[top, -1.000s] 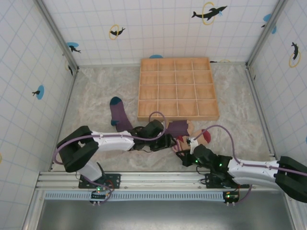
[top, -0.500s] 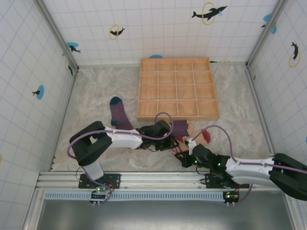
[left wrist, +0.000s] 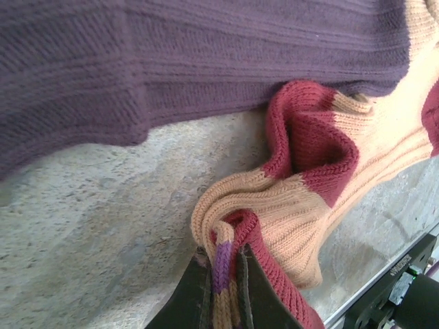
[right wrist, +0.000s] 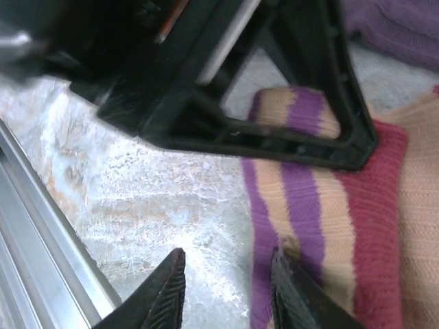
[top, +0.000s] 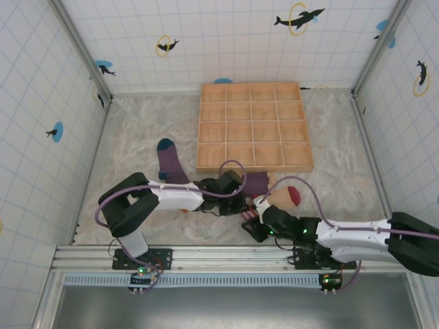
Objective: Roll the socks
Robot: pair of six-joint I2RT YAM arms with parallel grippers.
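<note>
Tan knit sock with dark-red striped cuff [left wrist: 309,199] lies crumpled on the pale surface [left wrist: 96,226] against a purple knit sock [left wrist: 171,62]; soft, light, floppy, I judge. My left jaws pinch its cuff edge; right jaws stand apart, empty. That thick cuff grips best.

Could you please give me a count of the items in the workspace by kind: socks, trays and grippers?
Socks: 3 (purple sock with teal toe, second purple sock, tan sock with dark-red bands)
Wooden tray: 1
Grippers: 2 (left gripper, right gripper)
Total: 6
</note>
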